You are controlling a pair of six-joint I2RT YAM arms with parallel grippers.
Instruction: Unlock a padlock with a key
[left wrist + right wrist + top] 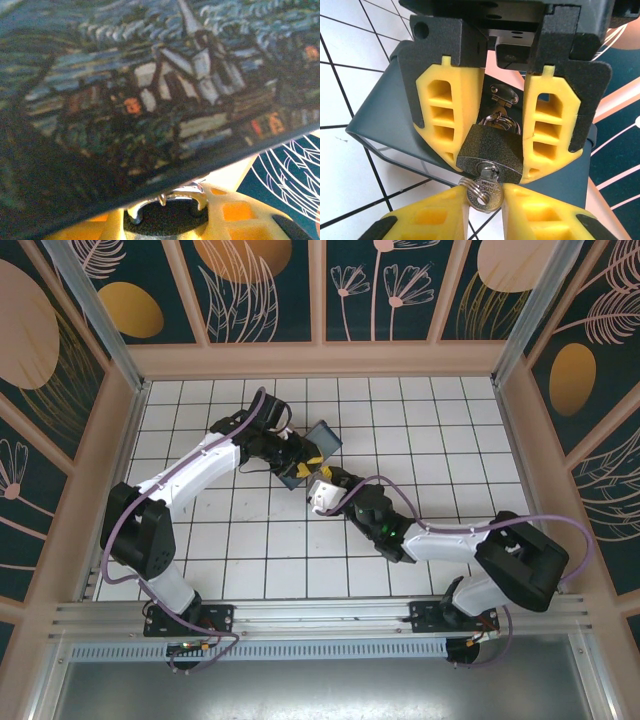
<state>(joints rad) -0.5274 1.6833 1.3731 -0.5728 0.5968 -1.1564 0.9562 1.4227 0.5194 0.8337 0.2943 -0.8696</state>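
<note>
Right tool (485, 201), nearest the lens, pinches the key (484, 192); key head sits against the keyway on the padlock (489, 150) underside. Left tool (493, 166) clamps the padlock body from both sides. Shackle hangs from the hasp (503, 95) of the painted box (380, 120), mid-desk (250, 540).

key (485, 196) blade hidden in padlock (490, 150), box (150, 90) blurred

White tiled table (250, 540), box (322, 440) seemingly atop
</note>
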